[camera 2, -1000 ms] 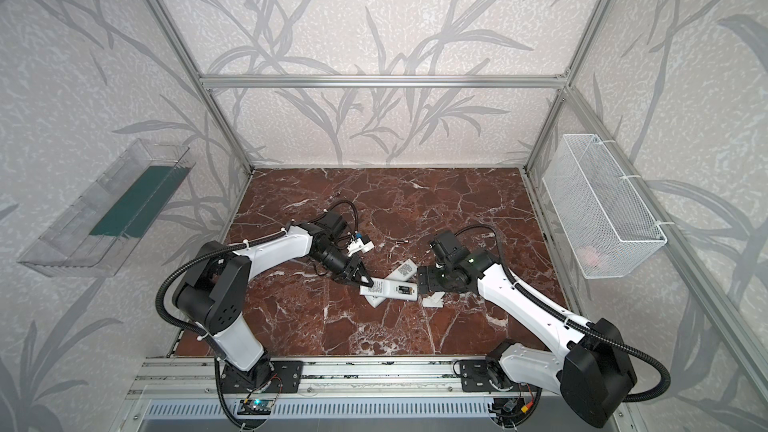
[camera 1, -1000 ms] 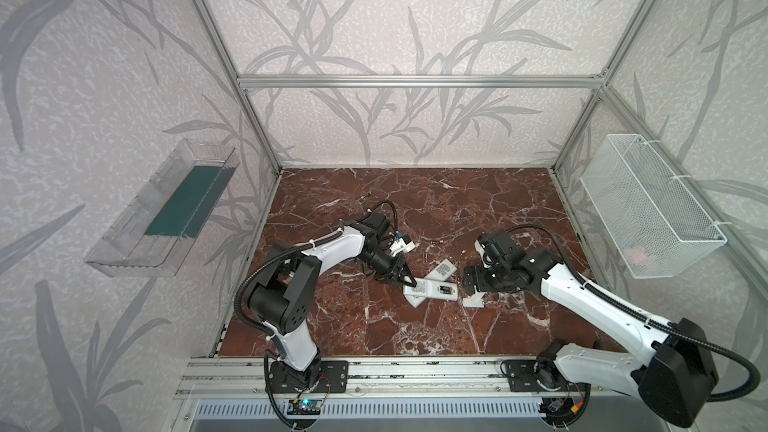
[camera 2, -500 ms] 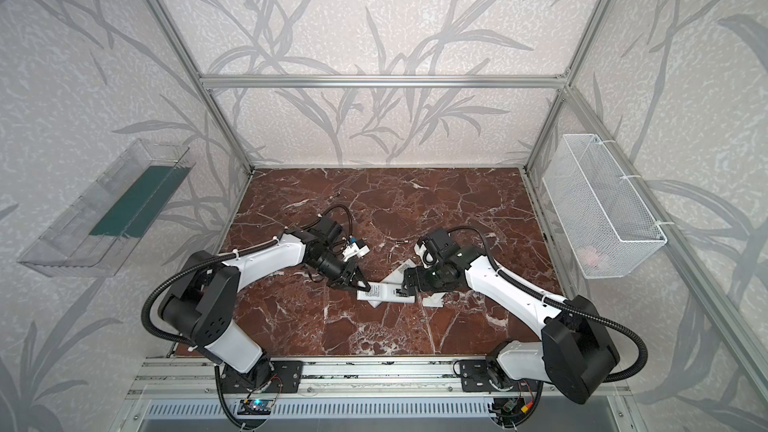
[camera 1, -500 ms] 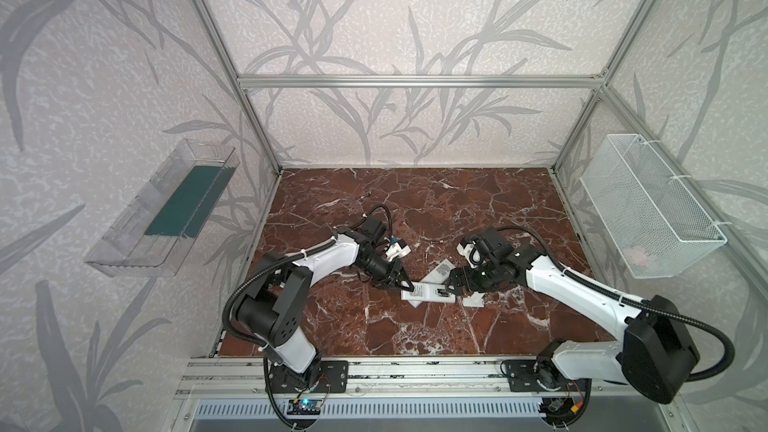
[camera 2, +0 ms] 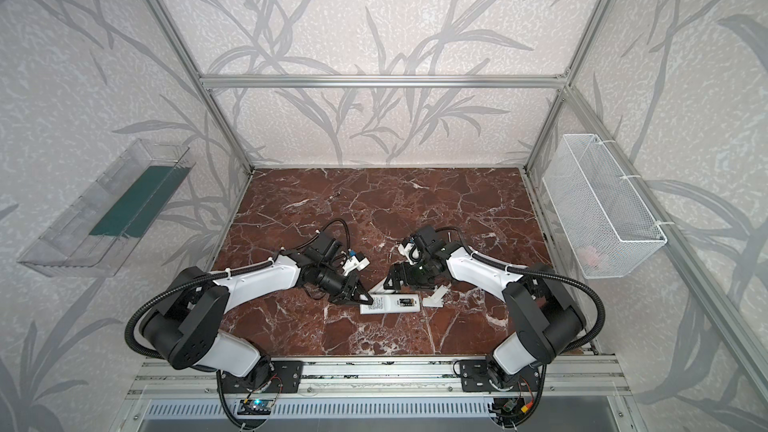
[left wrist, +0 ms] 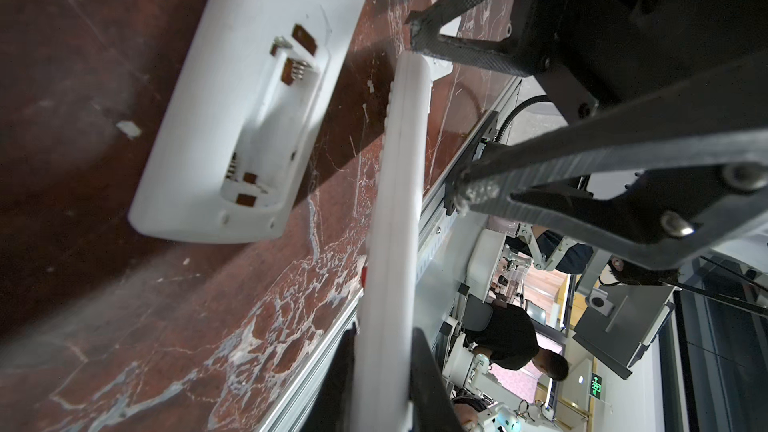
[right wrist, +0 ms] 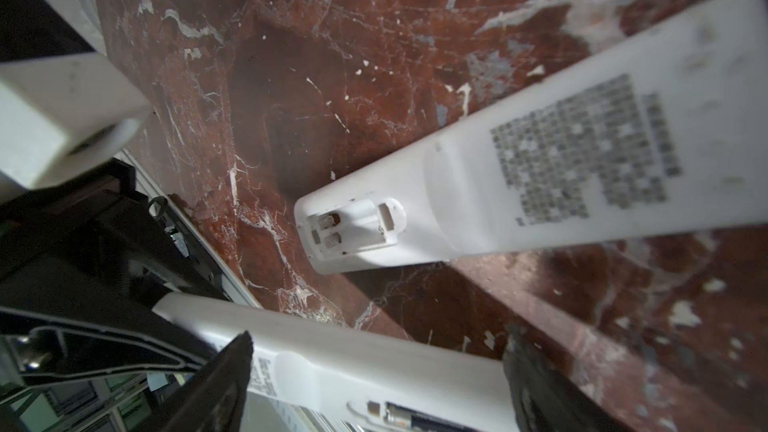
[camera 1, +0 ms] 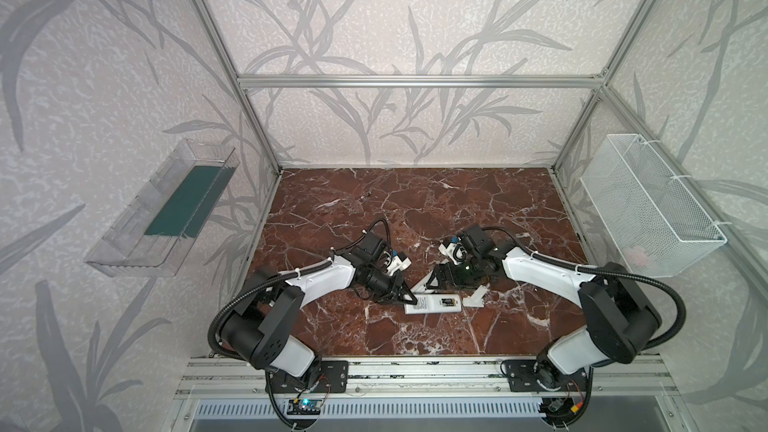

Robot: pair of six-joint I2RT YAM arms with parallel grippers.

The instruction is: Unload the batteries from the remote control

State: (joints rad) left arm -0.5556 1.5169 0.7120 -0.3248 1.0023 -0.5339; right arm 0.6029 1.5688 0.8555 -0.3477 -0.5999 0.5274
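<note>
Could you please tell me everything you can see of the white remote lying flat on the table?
The long white plastic remote lies flat, back up, on the red-brown marble table. Its cover is off; the battery bay at one end is empty, showing coppery contacts. A grey printed label is on the remote's back. Nothing grips it.
</note>
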